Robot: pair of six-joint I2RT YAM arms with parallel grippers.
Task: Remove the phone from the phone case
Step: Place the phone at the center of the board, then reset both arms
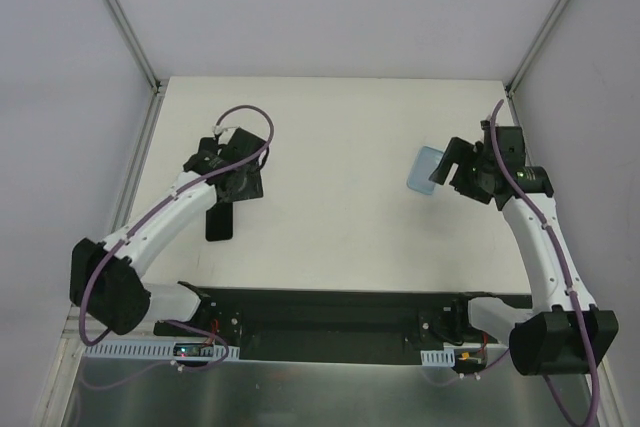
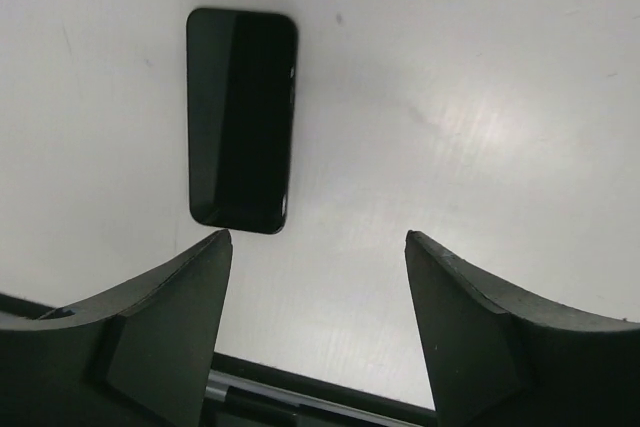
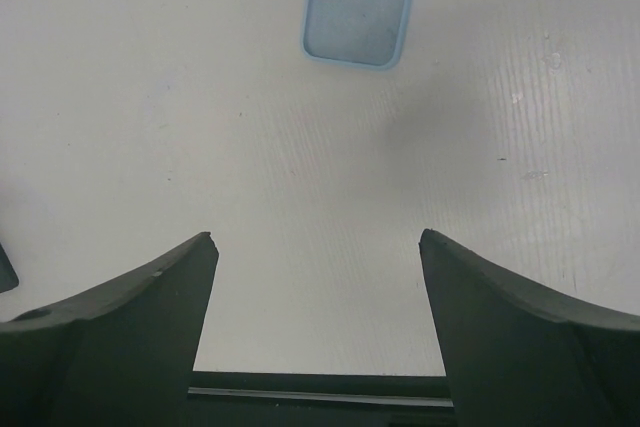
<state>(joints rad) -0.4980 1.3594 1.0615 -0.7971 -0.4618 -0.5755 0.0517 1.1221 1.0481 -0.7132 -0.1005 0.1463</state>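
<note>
**Phone and case lie apart, both grippers empty**

Your left gripper [image 2: 318, 239] has its jaws spread wide with only bare table between them. In its wrist view the phone [image 2: 242, 117] lies flat, dark screen up, at about 11 o'clock from the gap and just clear of the left finger's tip. From the top camera the phone [image 1: 220, 224] sits at roughly 7 o'clock from the left gripper [image 1: 232, 175], on the left half of the white table [image 1: 340, 147].

Your right gripper [image 3: 318, 247] is spread wide too and pinches nothing. Its wrist view shows the light blue phone case [image 3: 360, 2] flat on the table at 12 o'clock, well ahead of the fingertips and empty. From above, the phone case [image 1: 427, 169] lies just beside the right gripper [image 1: 458, 169] at 9 o'clock, well apart from the phone
</note>
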